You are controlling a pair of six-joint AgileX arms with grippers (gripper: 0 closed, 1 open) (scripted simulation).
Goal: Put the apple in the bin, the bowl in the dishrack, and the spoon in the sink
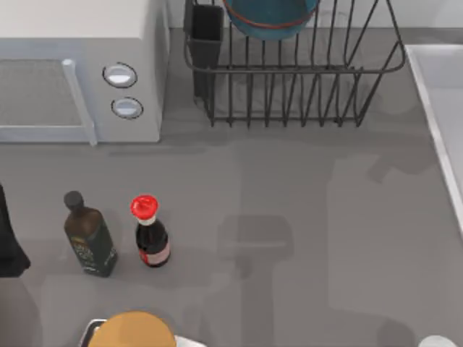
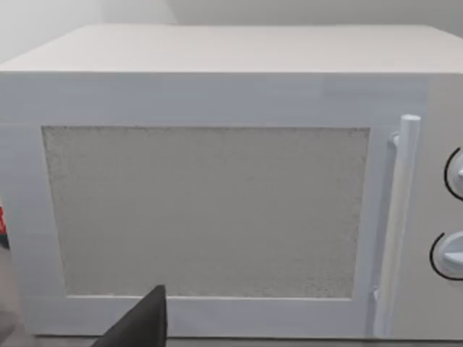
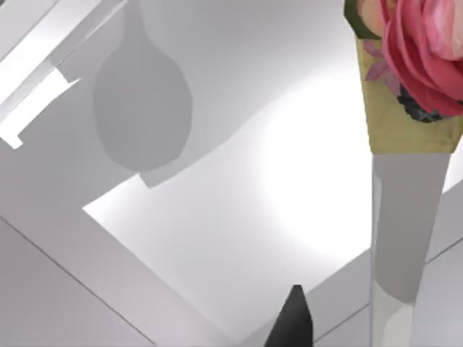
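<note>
A: The wide blue-teal bowl with a red-orange rim line (image 1: 269, 18) sits in the black wire dishrack (image 1: 304, 94), but the top view's upper edge cuts most of it off.

B: And the pale sink with its raised light rim (image 1: 439, 108)?

A: Cropped by the right edge. The white-grey microwave (image 1: 79, 72) runs off the left.

B: That tan rounded object (image 1: 132, 331) at the bottom edge?

A: Cut off; I can't tell what it is.

B: The left arm?

A: A dark sliver (image 1: 9, 242) at the left edge.

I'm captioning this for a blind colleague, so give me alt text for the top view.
A blue-teal bowl sits in a black wire dishrack at the back of a grey table, beside a white microwave. Two bottles stand front left; the sink lies along the right edge.
</note>
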